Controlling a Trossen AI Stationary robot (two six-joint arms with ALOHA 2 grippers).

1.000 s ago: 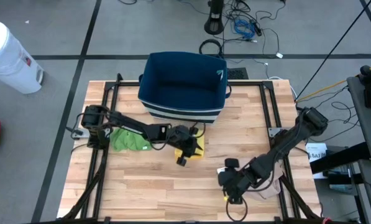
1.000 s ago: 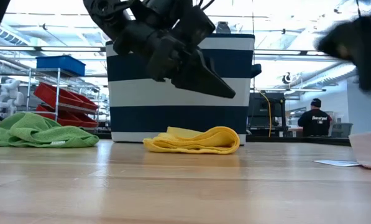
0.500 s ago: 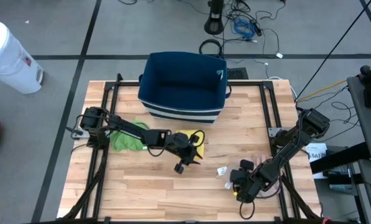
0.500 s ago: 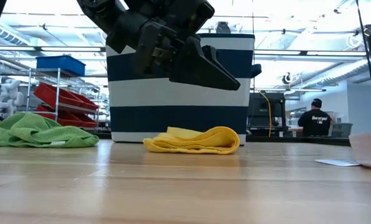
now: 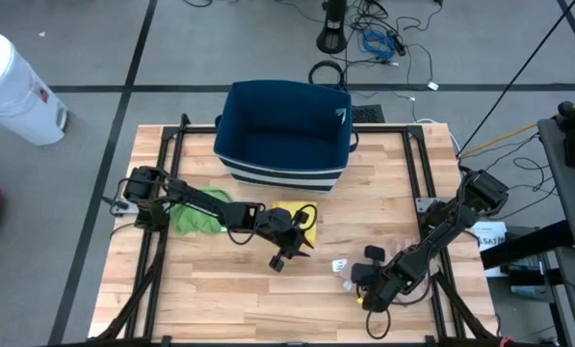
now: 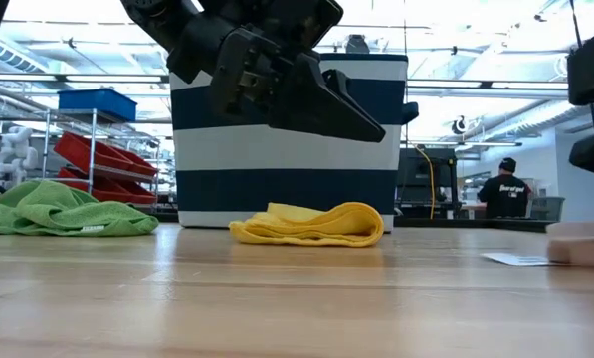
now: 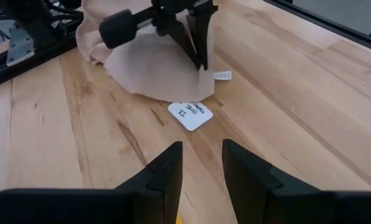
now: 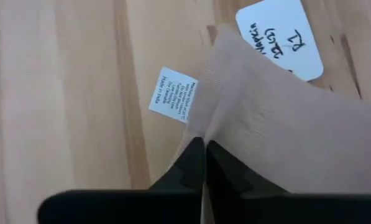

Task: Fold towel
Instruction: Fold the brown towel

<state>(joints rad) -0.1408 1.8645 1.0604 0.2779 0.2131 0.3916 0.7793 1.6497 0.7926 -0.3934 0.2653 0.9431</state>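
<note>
A beige towel point(image 7: 151, 65) lies crumpled on the wooden table near its right, near corner, with a white care label point(image 8: 173, 94) at one corner. My right gripper point(image 5: 362, 289) stands over that corner, shut on the cloth. My left gripper point(image 5: 285, 258) hovers open near the table's middle with nothing between its fingers point(image 7: 166, 171), pointing toward the beige towel. A folded yellow towel point(image 5: 304, 222) lies flat on the table just behind it. My right gripper pinches the beige towel's edge point(image 8: 217, 134) between its two fingers, right beside the care label. The fingers point(image 7: 201, 53) come steeply from above, tips down on the cloth. One layer or several, I cannot tell. The towel lies on the table, slack.
A blue and white striped basket point(image 5: 285, 130) stands at the table's far middle. A green towel point(image 5: 198, 214) lies bunched at the left. A small white paper card point(image 7: 191, 115) lies on the wood between the two grippers. A person stands in the room behind point(image 6: 503, 189).
My right gripper has come down onto the beige towel's corner and shut on it. My left gripper has swung a little toward the table's near edge and stays open.
</note>
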